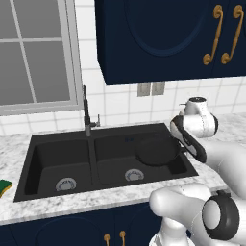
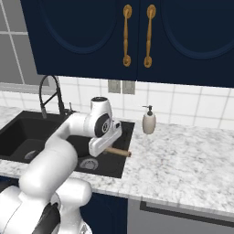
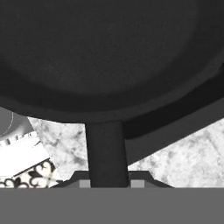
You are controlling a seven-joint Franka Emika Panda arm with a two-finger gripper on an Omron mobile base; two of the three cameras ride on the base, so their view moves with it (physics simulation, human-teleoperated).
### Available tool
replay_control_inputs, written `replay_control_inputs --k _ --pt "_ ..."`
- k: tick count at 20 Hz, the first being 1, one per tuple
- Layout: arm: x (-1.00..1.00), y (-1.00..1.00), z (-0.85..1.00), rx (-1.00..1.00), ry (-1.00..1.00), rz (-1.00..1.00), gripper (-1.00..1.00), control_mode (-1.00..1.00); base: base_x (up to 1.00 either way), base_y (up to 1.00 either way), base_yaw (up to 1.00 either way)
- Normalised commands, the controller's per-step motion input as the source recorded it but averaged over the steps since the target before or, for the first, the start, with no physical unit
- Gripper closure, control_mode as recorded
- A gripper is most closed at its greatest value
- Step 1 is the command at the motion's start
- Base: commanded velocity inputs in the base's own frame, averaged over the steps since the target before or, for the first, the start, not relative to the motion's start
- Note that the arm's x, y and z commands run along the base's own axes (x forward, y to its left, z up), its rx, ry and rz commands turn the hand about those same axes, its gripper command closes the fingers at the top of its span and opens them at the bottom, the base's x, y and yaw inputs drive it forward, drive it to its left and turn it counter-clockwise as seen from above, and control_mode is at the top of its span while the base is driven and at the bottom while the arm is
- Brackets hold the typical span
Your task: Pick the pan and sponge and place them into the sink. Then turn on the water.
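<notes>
Black and shallow, the pan point(image 1: 156, 150) hangs above the right basin of the sink point(image 1: 53, 139), its round body over the basin floor and drain, near the sink's right wall. From the right base camera its tan handle point(image 2: 118, 151) juts out from under the white hand toward the marble counter point(image 2: 183, 160). The gripper point(image 3: 108, 181) is closed on that handle: in the hand camera the handle appears as a dark upright bar rising between the two finger tips, with the pan's dark inside spreading across the upper part of the picture. The handle's tan part is out of view there, and the part that shows is black. In the left base camera the hand covers most of the handle, and the jaws themselves are hidden behind the hand in both base cameras. At the far left of the counter, the sponge point(image 1: 5, 186) lies beside the sink's left rim, cut off by the picture edge so that only part of its green and yellow block is visible. A dark arched faucet point(image 1: 87, 113) stands behind the central divider, and a white soap dispenser point(image 2: 149, 120) sits on the counter to the right of the sink.
</notes>
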Motion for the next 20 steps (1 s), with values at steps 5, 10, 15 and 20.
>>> replay_control_inputs --k 5,10,15,20 --pt "0.22 0.39 -0.12 -0.01 0.12 0.00 1.00 -1.00 0.00 0.00 0.00" --pt "0.34 0.26 -0.13 0.00 0.09 0.01 1.00 -1.00 0.00 0.00 0.00" --pt "0.25 0.32 -0.23 0.00 0.01 0.02 1.00 -1.00 0.00 0.00 0.00" --pt "0.20 0.34 -0.31 -0.01 0.00 0.03 1.00 -1.00 0.00 0.00 0.00"
